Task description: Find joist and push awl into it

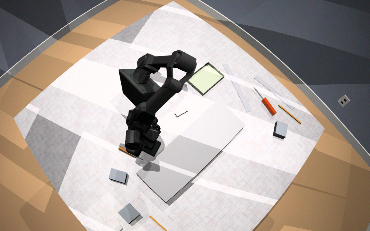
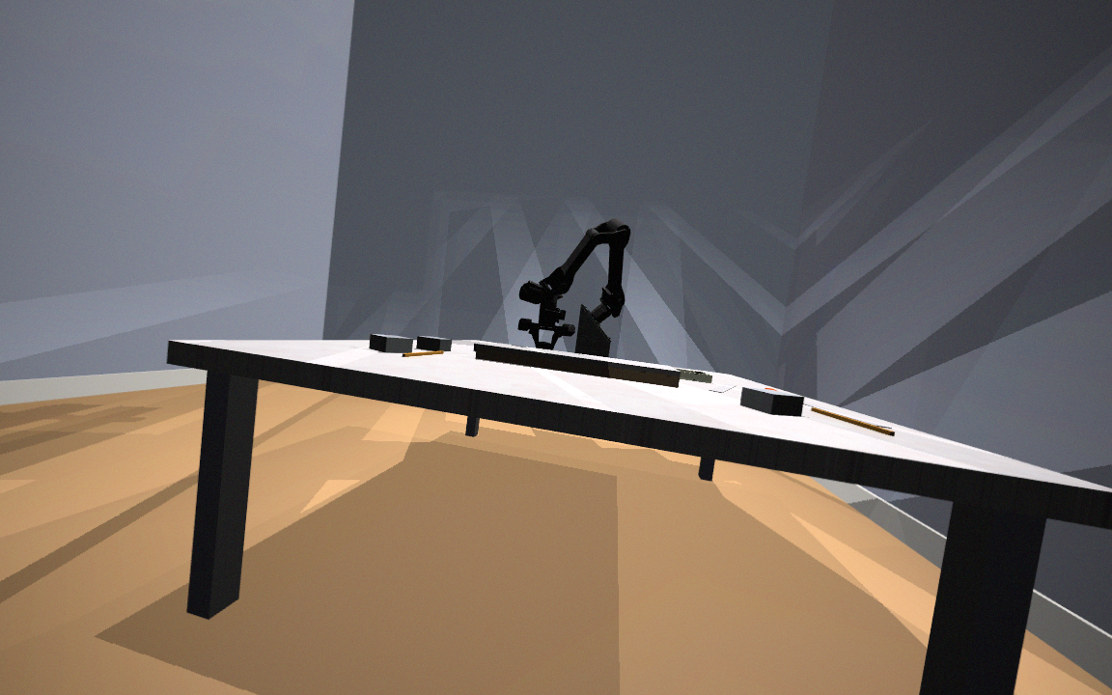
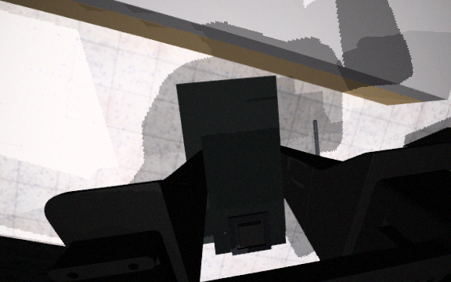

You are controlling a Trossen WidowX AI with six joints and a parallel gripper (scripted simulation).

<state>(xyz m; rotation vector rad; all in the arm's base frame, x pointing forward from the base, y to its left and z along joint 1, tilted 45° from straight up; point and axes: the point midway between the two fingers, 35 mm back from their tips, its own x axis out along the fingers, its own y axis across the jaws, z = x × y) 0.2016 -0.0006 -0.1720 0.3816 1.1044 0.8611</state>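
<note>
My gripper [image 1: 146, 144] [image 2: 545, 340] [image 3: 235, 152] is shut on the dark, box-shaped stud finder [image 1: 153, 148] [image 3: 229, 106], one finger on each side. The stud finder is low at the table, beside the near-left part of the pale floor panel [image 1: 192, 149] [image 2: 577, 363] [image 3: 265, 19]; whether it touches the table is unclear. The orange-handled awl [image 1: 125, 150] [image 3: 315, 137] lies beside the gripper, partly hidden by it; only its thin shaft shows in the wrist view. The tray [image 1: 206, 80] [image 2: 696, 375], pale green inside with dark walls, is empty. No joist shows.
A red-handled screwdriver [image 1: 268, 106], two flat strips [image 1: 236, 87] [image 1: 274, 92] and a pencil [image 1: 289, 114] [image 2: 852, 421] lie right of the tray. Grey blocks [image 1: 118, 175] [image 1: 129, 213] [image 1: 280, 129] stand around the panel. Another pencil [image 1: 158, 223] [image 2: 423, 352] lies at the lower edge of the top view.
</note>
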